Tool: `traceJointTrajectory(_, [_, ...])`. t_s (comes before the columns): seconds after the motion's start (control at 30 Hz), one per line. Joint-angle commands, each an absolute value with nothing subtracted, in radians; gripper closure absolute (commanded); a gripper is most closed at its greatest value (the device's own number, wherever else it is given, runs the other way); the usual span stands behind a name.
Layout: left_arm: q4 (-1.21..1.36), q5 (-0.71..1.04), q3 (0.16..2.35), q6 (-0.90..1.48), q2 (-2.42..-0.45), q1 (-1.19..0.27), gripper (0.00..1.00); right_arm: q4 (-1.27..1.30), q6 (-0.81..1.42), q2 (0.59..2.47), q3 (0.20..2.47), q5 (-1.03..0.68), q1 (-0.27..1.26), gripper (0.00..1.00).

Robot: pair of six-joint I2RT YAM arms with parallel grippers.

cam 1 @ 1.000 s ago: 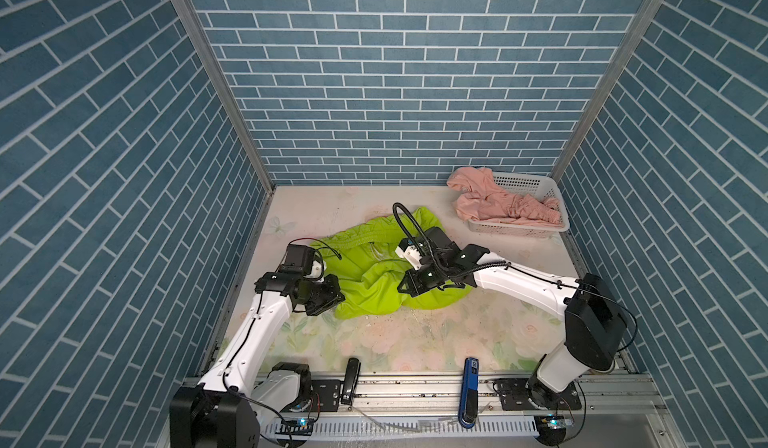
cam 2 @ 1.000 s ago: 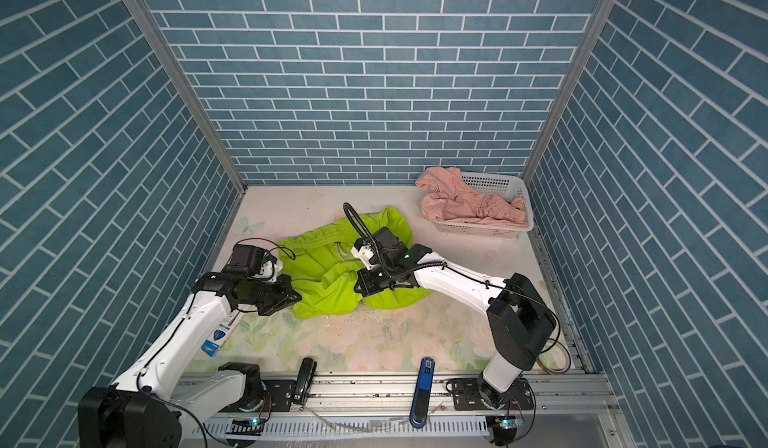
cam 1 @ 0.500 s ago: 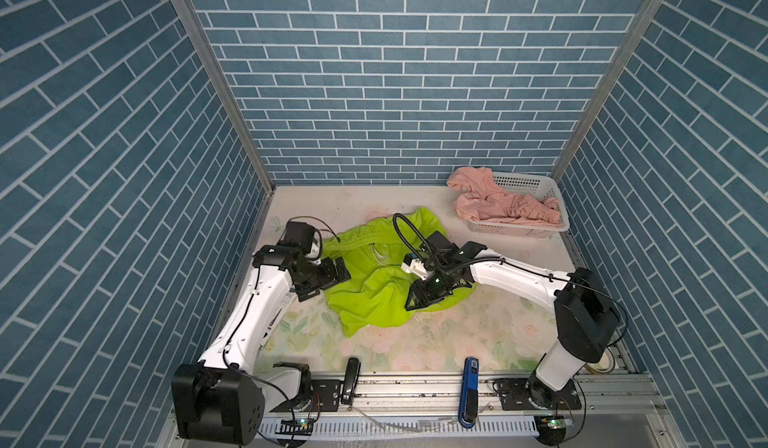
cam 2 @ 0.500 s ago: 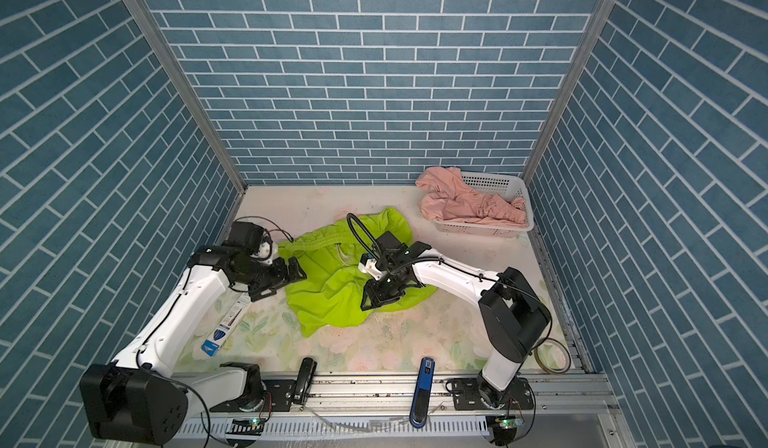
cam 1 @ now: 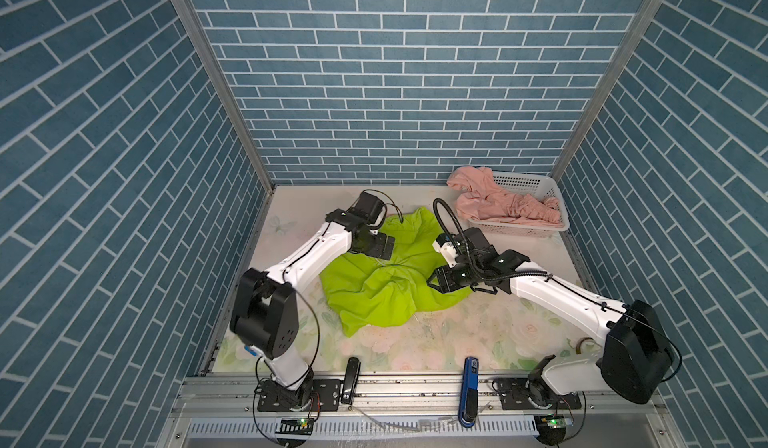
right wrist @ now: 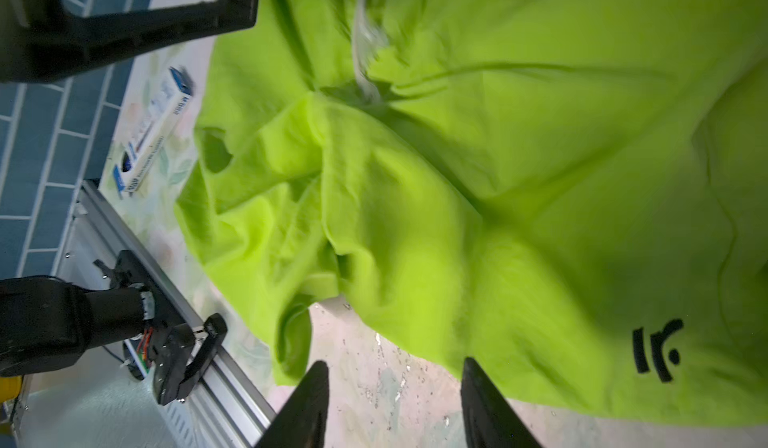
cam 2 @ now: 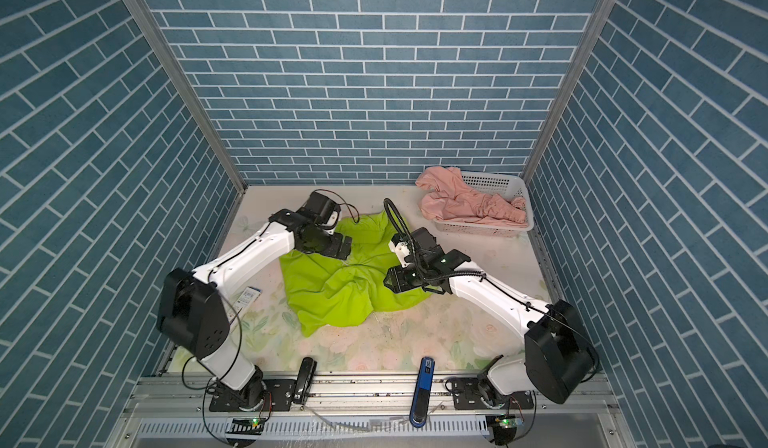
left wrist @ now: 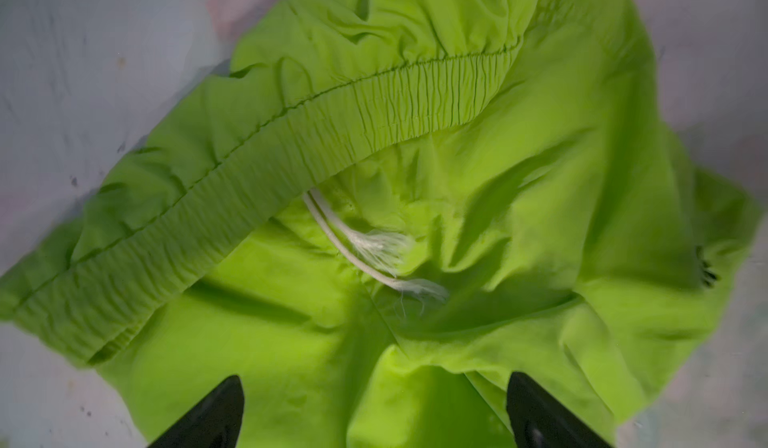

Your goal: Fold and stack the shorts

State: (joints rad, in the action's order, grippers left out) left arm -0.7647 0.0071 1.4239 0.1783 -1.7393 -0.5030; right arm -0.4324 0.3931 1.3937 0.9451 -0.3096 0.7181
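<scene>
Here, green shorts (cam 1: 374, 296) front-to-back, waistband (left wrist: 374, 109) rearward.

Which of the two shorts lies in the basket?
The salmon-pink shorts, heaped in the white basket at the back right and spilling over its rim; the lime-green shorts lie crumpled on the table, outside it.

Both top views sit high and far from the green shorts (cam 1: 374, 296) (cam 2: 336, 296), tilted down at them; we get near-identical framing (whole cell). Wrist views hang close over the shorts: left above the waistband (left wrist: 332, 126), right above the leg edge (right wrist: 395, 308). Both catch the drawstring (left wrist: 357, 261) (right wrist: 362, 43).
</scene>
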Motion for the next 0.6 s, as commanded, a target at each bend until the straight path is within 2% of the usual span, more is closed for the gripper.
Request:
traceJointTrajectory(0.0, [-0.755, -0.191, 1.508, 0.058, -1.832, -0.518, 0.00, -0.375, 0.479, 1.360, 0.859, -0.244, 0.720, 0.44])
traceJointTrajectory(0.37, [-0.675, -0.260, 1.637, -0.211, -2.051, -0.540, 0.00, -0.316, 0.534, 1.169, 0.662, -0.205, 0.715, 0.39])
traceJointTrajectory(0.57, [-0.695, -0.186, 1.703, -0.296, -2.133, -0.554, 0.00, -0.288, 0.537, 1.148, 0.645, -0.219, 0.713, 0.38])
